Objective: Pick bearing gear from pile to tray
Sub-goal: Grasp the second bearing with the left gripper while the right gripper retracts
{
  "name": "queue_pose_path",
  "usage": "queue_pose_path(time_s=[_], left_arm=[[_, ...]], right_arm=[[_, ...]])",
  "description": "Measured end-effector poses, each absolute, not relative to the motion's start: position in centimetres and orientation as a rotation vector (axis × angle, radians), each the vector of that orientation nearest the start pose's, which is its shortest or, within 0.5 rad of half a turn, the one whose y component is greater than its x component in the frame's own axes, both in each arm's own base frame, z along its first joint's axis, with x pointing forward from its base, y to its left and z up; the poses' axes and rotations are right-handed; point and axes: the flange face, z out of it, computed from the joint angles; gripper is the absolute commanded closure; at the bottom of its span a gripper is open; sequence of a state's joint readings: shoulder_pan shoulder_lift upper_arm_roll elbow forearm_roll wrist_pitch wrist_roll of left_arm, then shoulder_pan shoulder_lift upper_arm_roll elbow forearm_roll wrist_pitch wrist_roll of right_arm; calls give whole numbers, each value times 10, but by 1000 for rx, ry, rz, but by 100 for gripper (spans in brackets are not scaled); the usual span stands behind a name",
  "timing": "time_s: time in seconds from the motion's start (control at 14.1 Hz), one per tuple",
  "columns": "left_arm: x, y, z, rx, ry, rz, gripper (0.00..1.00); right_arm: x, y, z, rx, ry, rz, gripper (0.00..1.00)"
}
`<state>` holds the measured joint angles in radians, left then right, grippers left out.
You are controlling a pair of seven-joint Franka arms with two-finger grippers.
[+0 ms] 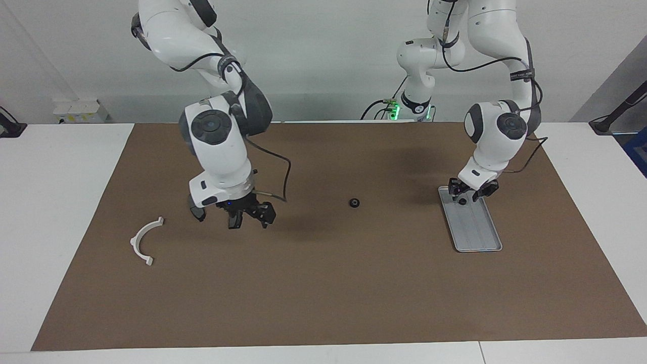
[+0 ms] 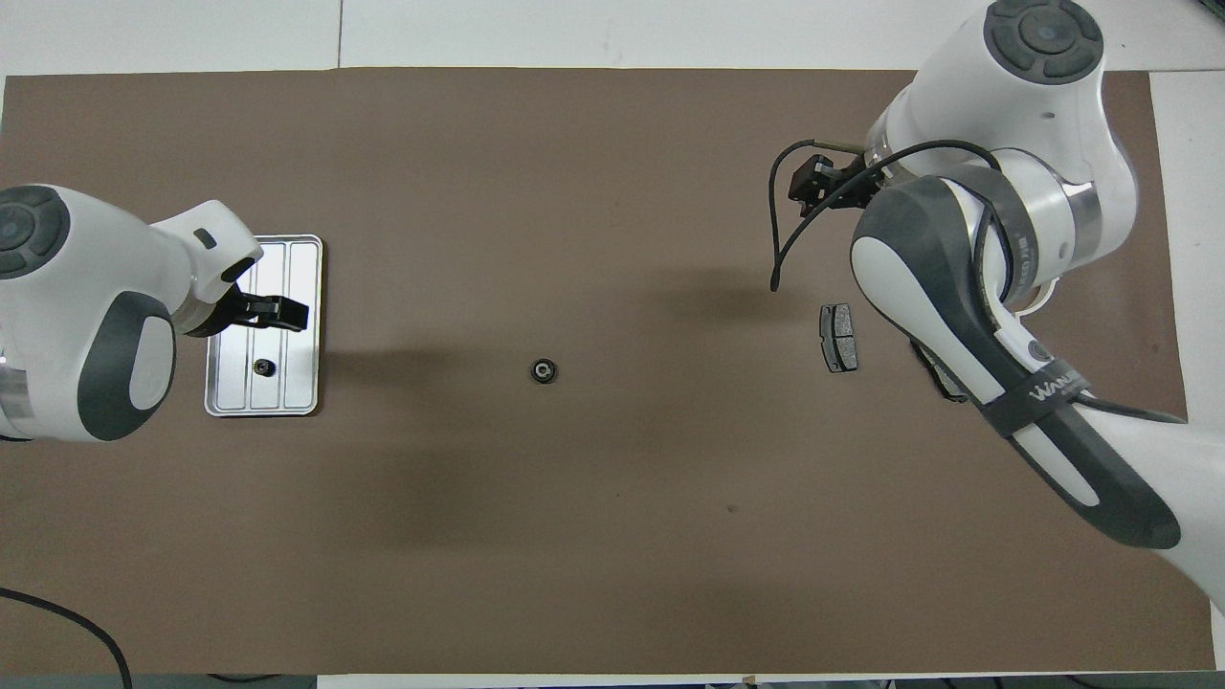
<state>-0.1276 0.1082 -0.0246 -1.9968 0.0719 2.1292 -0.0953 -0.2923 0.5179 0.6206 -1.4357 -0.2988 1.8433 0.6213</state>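
The silver tray (image 1: 477, 237) lies toward the left arm's end of the table. One small black bearing gear (image 1: 462, 201) lies in the tray at its end nearer the robots, and it also shows in the overhead view (image 2: 260, 366) on the tray (image 2: 297, 383). My left gripper (image 1: 470, 192) hangs just above that piece, open, and it also shows in the overhead view (image 2: 278, 311). A second black bearing gear (image 1: 355, 203) lies alone at mid-table (image 2: 544, 370). My right gripper (image 1: 249, 218) hovers open and empty over the mat.
A white half-ring bracket (image 1: 145, 240) lies toward the right arm's end of the table. A dark grey pad plate (image 2: 839, 337) lies beside the right arm. A second plate (image 2: 943, 383) is mostly hidden under the arm. A brown mat (image 1: 323, 293) covers the table.
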Motion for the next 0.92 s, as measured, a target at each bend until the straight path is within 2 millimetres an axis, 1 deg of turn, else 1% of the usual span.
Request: queue_pose_path(time_s=[0.07, 0.14, 0.21, 0.28, 0.35, 0.43, 0.5, 0.57, 0.71, 0.78, 0.92], left_arm=[[570, -126, 414, -3092, 77, -89, 0], [561, -167, 412, -3100, 45, -104, 0], [549, -207, 406, -3105, 29, -101, 0], [536, -242, 395, -3105, 7, -83, 0], [523, -274, 379, -3100, -17, -58, 0], [511, -302, 360, -3096, -28, -38, 0], [502, -323, 341, -3095, -29, -29, 0], [497, -336, 324, -3095, -29, -25, 0], [494, -345, 303, -3091, -24, -9, 0], [494, -346, 298, -3090, -28, -7, 0], [495, -348, 298, -3098, -35, -22, 0]], right_arm=[[677, 114, 432, -3123, 358, 28, 0], [679, 103, 431, -3131, 284, 32, 0], [680, 92, 430, -3136, 215, 35, 0], [681, 82, 430, -3140, 164, 40, 0], [681, 74, 430, -3145, 139, 44, 0], [681, 65, 432, -3158, 137, 43, 0], [681, 57, 436, -3174, 146, 37, 0], [679, 52, 443, -3178, 160, 32, 0], [673, 38, 463, -3161, 142, 19, 0], [669, 28, 475, -3156, 110, 4, 0], [661, 9, 497, -3158, 71, -35, 0]])
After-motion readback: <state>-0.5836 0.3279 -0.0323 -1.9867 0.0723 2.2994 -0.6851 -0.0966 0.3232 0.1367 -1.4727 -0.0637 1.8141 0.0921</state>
